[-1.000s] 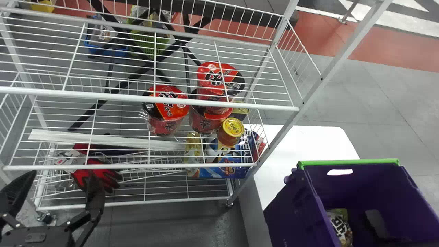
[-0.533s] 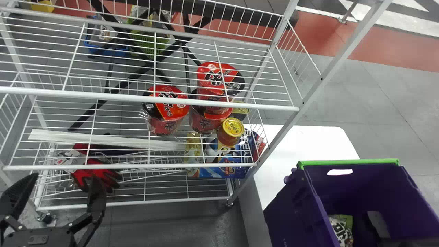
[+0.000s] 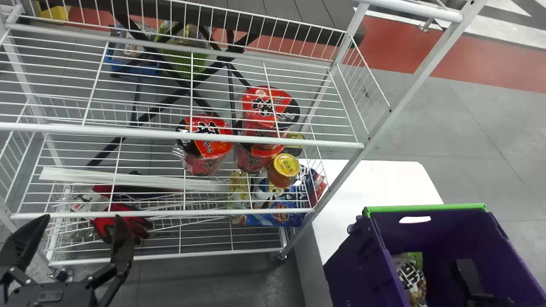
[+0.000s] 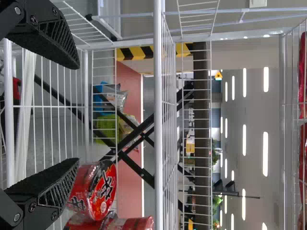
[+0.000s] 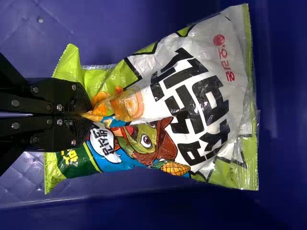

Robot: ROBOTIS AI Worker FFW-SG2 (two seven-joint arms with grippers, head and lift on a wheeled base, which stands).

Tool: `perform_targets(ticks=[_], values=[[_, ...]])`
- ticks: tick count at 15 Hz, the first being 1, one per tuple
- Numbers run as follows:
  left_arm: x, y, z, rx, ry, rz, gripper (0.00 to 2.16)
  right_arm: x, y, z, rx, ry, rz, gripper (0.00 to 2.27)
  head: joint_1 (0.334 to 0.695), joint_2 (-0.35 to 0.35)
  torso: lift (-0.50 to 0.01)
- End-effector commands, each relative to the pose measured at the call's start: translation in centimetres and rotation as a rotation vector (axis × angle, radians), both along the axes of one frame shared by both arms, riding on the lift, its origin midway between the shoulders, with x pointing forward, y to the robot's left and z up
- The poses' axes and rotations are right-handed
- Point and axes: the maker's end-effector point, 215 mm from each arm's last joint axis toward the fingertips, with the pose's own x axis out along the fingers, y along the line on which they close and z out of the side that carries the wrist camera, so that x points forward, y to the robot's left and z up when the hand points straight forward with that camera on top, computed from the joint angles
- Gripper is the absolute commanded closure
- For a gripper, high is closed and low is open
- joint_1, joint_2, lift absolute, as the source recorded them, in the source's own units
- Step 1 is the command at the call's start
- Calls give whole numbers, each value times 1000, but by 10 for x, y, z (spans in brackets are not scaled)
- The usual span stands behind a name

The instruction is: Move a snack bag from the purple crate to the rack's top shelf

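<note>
Snack bag (image 5: 192, 105) is down in the purple crate (image 3: 358, 260) at the near right, and the right claw (image 5: 90, 115) has it. Both fingers are pinched together on one end of the bag, with a fold of wrapper between them and a green corner poking out on each side. Can't tell if it's fully off the crate's bottom. From the head it looks like it's just beside the crate's left wall.

So imo this is the grab-and-lift step: grip looks done, carry still to do. Next up is a straight lift until the whole bag clears the green rim (image 3: 426, 208), then left past the white counter (image 3: 379, 183) to the rack (image 3: 418, 76). I wouldn't swing left early, since the loose end could snag on the crate wall. Grip is only on one end too, so expect the rest to droop or twist. Slow and steady, I'd say.

For the drop, the highest shelf (image 4: 282, 120) I can make out from the left wrist has red packs (image 4: 302, 72) by it. If that's the top one, the arm needs a lot of height, plus room for the dangling end.

Left claw (image 3: 81, 218) is parked at the near left by the rack, spread wide with nothing in it.
</note>
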Motion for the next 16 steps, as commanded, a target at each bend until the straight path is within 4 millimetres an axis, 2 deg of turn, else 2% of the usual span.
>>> perform_targets(ticks=[1, 6, 12, 16], values=[[0, 1, 0, 2, 0, 3, 140, -4, 10, -1, 2, -14, 7, 1663, 695, -350, -415], [2, 1, 1, 6, -8, 9, 147, -14, 30, 0, 15, -59, 9, 1663, 695, -350, -395], [6, -6, -4, 18, 10, -2, 147, -25, 34, 8, 34, -108, -5, 1663, 695, -350, -371], [8, -8, -7, 28, 21, -8, 147, -27, 44, 6, 53, -121, -7, 1663, 695, -350, -355]])
